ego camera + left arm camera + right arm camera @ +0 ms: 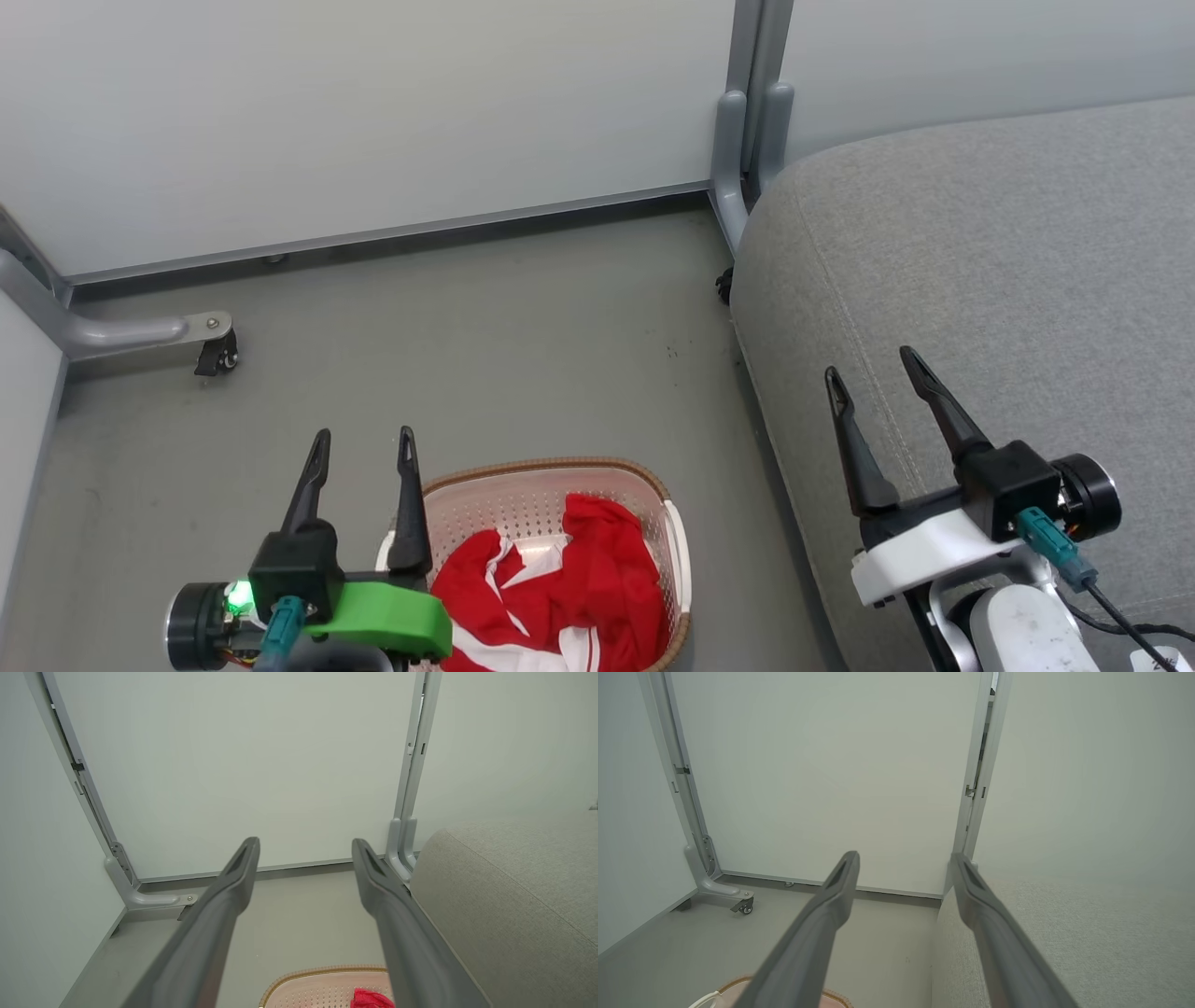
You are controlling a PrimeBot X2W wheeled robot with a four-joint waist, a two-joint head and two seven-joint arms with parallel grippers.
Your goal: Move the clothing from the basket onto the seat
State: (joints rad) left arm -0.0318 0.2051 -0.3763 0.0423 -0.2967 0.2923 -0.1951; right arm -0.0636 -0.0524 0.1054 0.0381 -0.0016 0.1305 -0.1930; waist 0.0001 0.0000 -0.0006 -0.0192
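Note:
The cream basket (pixel 551 490) with its brown rim stands on the floor at the bottom centre of the head view. Crumpled red clothing (pixel 588 583) with white bands lies inside it. The light grey seat (pixel 1008 308) fills the right side. My left gripper (pixel 364 437) hangs open just left of the basket, nothing between its fingers. My right gripper (pixel 873 364) is open above the seat's front left edge, holding nothing. The left wrist view catches the basket rim (pixel 322 973), a scrap of red clothing (pixel 371 998) and the seat (pixel 509 896).
Pale partition panels stand behind, joined at a grey post (pixel 752 121) beside the seat's corner. A grey panel foot with a castor (pixel 217 353) sits on the floor at the left. Grey floor (pixel 485 345) stretches between basket and panels.

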